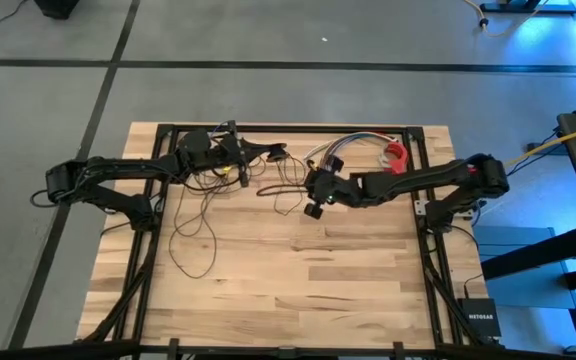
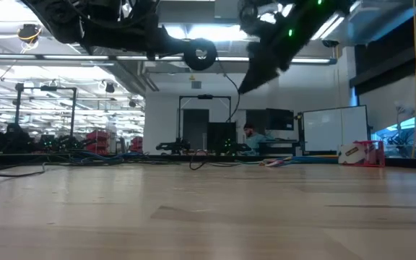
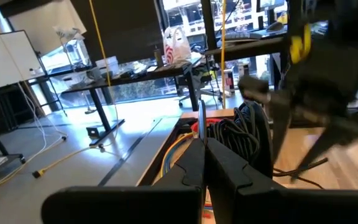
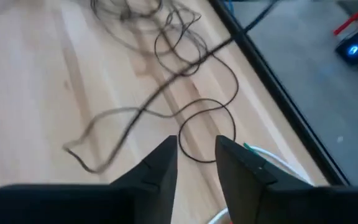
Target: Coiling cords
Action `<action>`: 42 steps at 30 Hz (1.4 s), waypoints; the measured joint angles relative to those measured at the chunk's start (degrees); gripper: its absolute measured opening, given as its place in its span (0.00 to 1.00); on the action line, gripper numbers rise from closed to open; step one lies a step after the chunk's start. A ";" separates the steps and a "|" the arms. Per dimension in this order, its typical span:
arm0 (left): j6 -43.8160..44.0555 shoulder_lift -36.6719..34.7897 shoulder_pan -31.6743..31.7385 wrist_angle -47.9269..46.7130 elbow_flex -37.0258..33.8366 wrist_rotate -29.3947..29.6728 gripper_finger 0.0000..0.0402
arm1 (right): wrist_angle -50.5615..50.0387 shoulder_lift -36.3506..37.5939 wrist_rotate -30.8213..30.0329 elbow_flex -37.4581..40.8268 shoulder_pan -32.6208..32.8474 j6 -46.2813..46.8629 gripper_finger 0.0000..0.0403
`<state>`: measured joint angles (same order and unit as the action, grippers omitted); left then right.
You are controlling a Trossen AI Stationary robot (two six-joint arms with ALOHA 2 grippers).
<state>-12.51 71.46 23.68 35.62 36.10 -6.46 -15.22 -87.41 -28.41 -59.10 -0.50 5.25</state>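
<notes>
The cords are one thin dark wire lying in loose loops (image 1: 196, 225) on the wooden table, from the left half to the far middle (image 4: 199, 127). Its small round black puck (image 2: 199, 54) is up in the air, in my left gripper (image 1: 280, 152), which points level toward the table's right. From the puck the wire hangs down (image 2: 231, 101) to the table. My right gripper (image 4: 196, 152) stands open above the table, slanting down. A wire loop lies on the wood below its fingers. They hold nothing. My left gripper pinches the puck end of the wire between its two shut fingers (image 3: 191, 155). The puck shows edge-on (image 3: 201, 121) above the fingertips. The fingers come level from the table's left. The puck is lifted clear of the table, and the wire hangs slack below it.
A short bundle of multicoloured wires (image 1: 348, 145) and a red object (image 1: 396, 155) lie at the far right of the table. A black rail (image 1: 288, 127) runs along the far edge. A thick yellow cable (image 1: 538, 150) runs off the right side. The near half is bare wood (image 1: 298, 280).
</notes>
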 joint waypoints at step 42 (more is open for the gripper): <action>0.02 0.02 -0.06 -0.77 -0.02 -2.62 0.00 | -7.45 0.61 9.13 -8.49 0.16 0.35 0.35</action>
<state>-12.49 71.48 23.62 34.84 36.07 -9.08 -22.67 -86.80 -19.28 -67.59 -0.34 5.60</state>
